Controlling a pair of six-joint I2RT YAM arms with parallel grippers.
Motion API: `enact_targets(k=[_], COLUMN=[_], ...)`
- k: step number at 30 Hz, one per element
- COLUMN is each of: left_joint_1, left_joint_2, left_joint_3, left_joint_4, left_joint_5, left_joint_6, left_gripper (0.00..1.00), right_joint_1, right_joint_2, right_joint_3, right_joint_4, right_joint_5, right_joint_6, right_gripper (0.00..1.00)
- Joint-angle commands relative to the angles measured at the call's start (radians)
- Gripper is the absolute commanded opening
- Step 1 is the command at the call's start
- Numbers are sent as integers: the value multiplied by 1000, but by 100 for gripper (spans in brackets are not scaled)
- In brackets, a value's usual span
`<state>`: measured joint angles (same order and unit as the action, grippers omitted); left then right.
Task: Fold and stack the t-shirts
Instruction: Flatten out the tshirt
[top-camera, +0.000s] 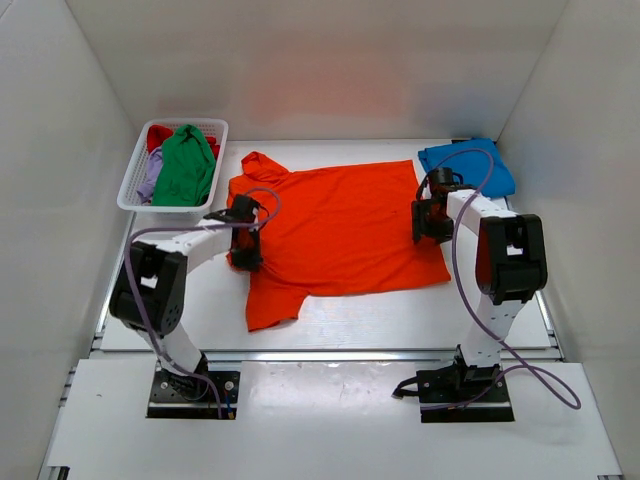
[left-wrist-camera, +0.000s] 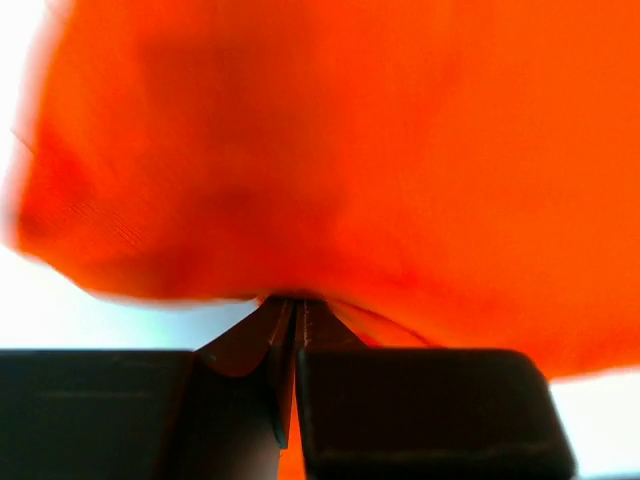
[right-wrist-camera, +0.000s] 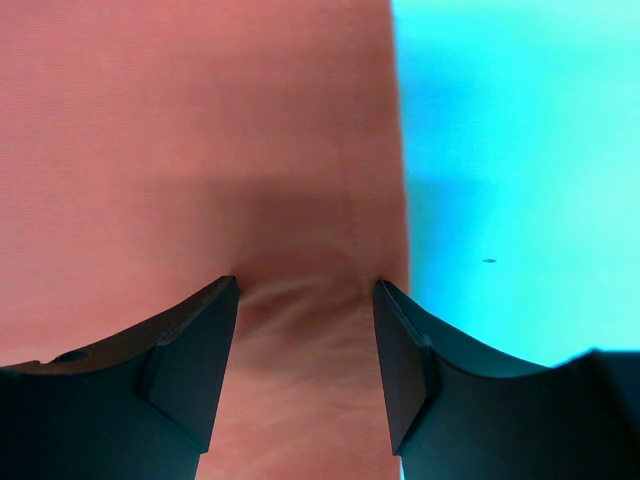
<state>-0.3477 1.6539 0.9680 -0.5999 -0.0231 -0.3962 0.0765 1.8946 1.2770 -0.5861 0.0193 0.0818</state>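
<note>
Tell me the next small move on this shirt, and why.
Probably close the right gripper: its jaws stand open, pressed onto the orange t-shirt near its edge, with cloth bunched between them, while the left gripper pinches the opposite side.

1 orange tee (top-camera: 340, 225), 1 blue tee (top-camera: 488, 166); 1 basket (top-camera: 133, 188) w/ prob. 3 more: green (top-camera: 185, 168), red (top-camera: 157, 135), lilac (top-camera: 150, 183).

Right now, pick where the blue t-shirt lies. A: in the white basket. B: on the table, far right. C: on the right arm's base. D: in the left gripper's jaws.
B: the blue t-shirt lies on the table at the far right, beside the spread orange t-shirt, away from the basket.
</note>
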Motion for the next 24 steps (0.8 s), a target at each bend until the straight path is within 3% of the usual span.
enact_targets(k=[1, 4, 7, 11, 17, 22, 24], left_joint_1=[68, 87, 72, 70, 4, -30, -63], left_joint_2=[41, 119, 89, -113, -399, -442, -431], left_joint_3=[121, 268, 278, 155, -101, -284, -285], left_joint_4=[17, -43, -77, -72, -133, -133, -133], left_joint_5=[-52, -57, -54, 3, 25, 43, 25], left_joint_6=[69, 120, 151, 113, 63, 39, 23], left_gripper=[14, 15, 25, 43, 47, 53, 54], right_joint_1=[-17, -9, 3, 26, 20, -33, -72], right_joint_2=[-8, 9, 9, -34, -210, -288, -302], right_joint_3=[10, 27, 42, 36, -60, -119, -151], right_joint_4=[-4, -4, -4, 2, 74, 23, 22], right_joint_5=[28, 33, 36, 24, -12, -10, -10], right_joint_6=[-24, -22, -19, -13, -10, 24, 36], right_gripper=[54, 54, 54, 56, 71, 77, 78])
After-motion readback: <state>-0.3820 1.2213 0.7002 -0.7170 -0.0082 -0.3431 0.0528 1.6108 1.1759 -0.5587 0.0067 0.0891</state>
